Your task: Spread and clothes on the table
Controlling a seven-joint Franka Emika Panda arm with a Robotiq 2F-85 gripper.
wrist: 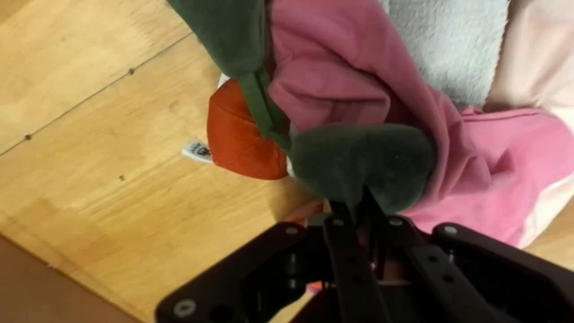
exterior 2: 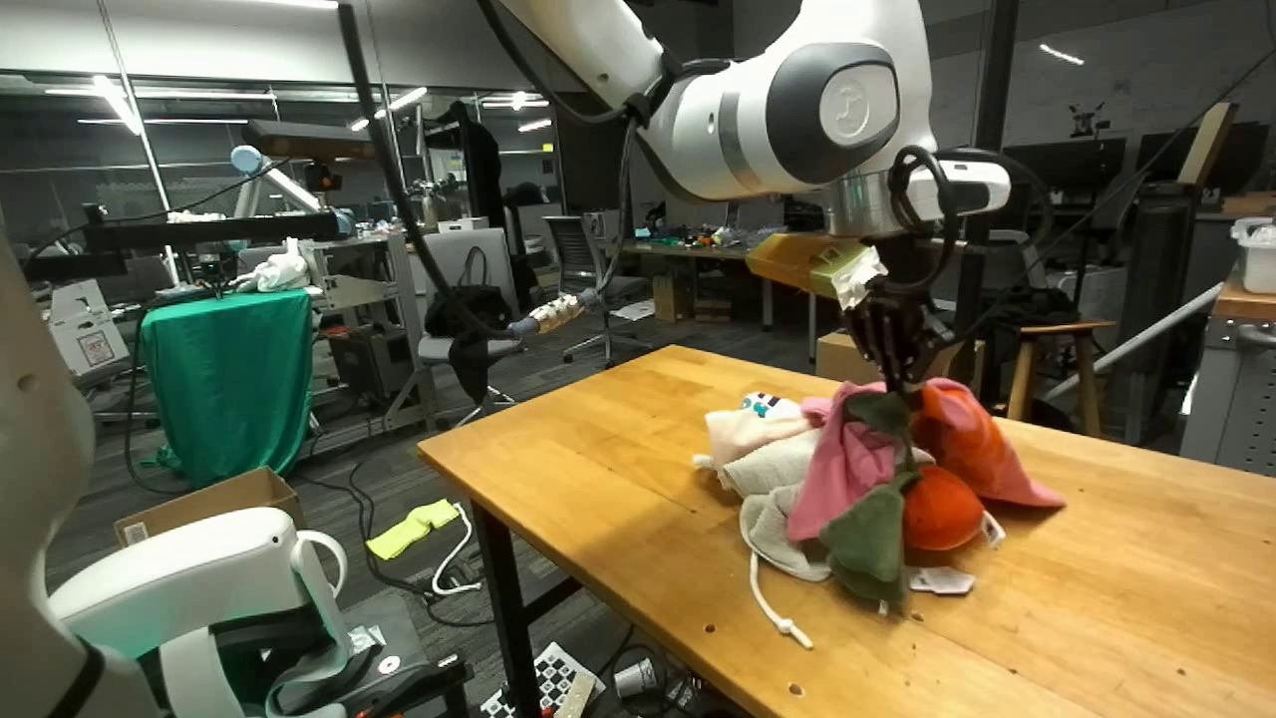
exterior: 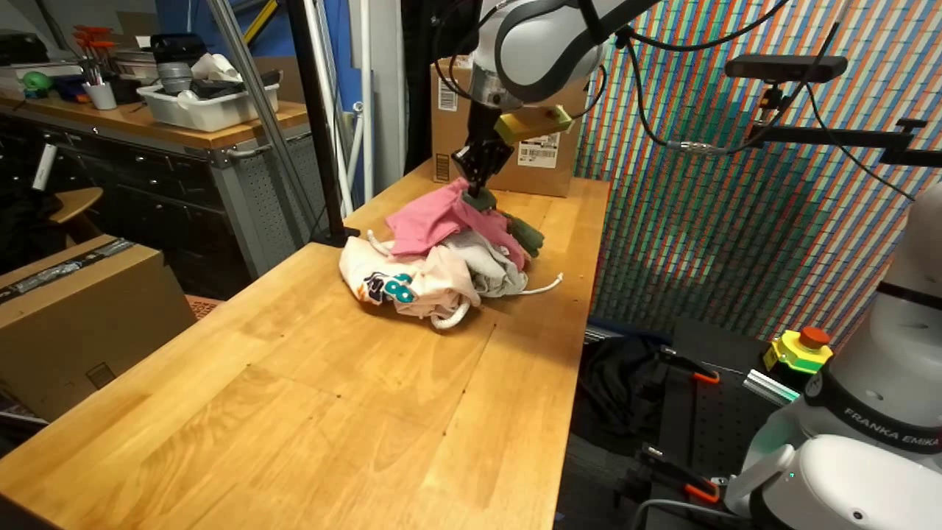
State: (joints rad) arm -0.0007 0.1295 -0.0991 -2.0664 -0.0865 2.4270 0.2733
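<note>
A pile of clothes lies bunched on the wooden table (exterior: pixel 331 412). It holds a pink cloth (exterior: pixel 427 219), a grey cloth (exterior: pixel 491 266) and a pale peach cloth (exterior: pixel 434 276) with a number patch and white cord. A soft orange piece (exterior 2: pixel 939 511) with a white tag lies beside them; it also shows in the wrist view (wrist: pixel 242 134). My gripper (wrist: pixel 358 204) is shut on a dark green leaf-shaped piece (wrist: pixel 358 157), with a fold of it between the fingertips, at the top of the pile. Another green piece (exterior 2: pixel 865 538) hangs from the same green strap.
A cardboard box (exterior: pixel 541 173) stands on the table's far end, behind the gripper. A black post (exterior: pixel 324 147) rises at the table's edge by the pile. A white cord (exterior 2: pixel 773 598) trails from the pile near the edge. A cardboard box (exterior: pixel 96 324) sits beside the table.
</note>
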